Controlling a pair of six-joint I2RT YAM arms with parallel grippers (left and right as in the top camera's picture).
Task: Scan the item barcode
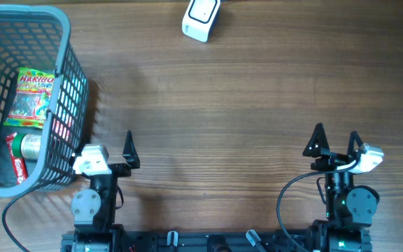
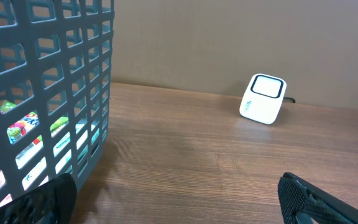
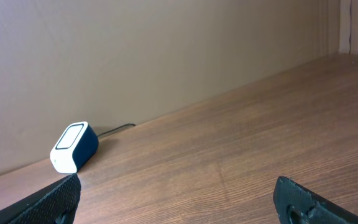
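A white barcode scanner [image 1: 201,19] stands at the table's far edge, also seen in the left wrist view [image 2: 263,99] and the right wrist view [image 3: 74,146]. The items lie in a grey-blue mesh basket [image 1: 67,42] at the left: a Haribo bag [image 1: 33,98], a green-and-white can [image 1: 28,143] and a red packet [image 1: 16,161]. My left gripper [image 1: 107,148] rests open near the basket's front right corner, holding nothing. My right gripper [image 1: 336,136] rests open at the front right, holding nothing. Bare wood lies between each pair of fingers [image 2: 173,199] [image 3: 176,199].
The basket wall [image 2: 42,93] fills the left of the left wrist view, close to the left finger. A cable runs from the scanner along the back wall [image 3: 120,129]. Wooden tabletop [image 1: 243,119] stretches between the arms and the scanner.
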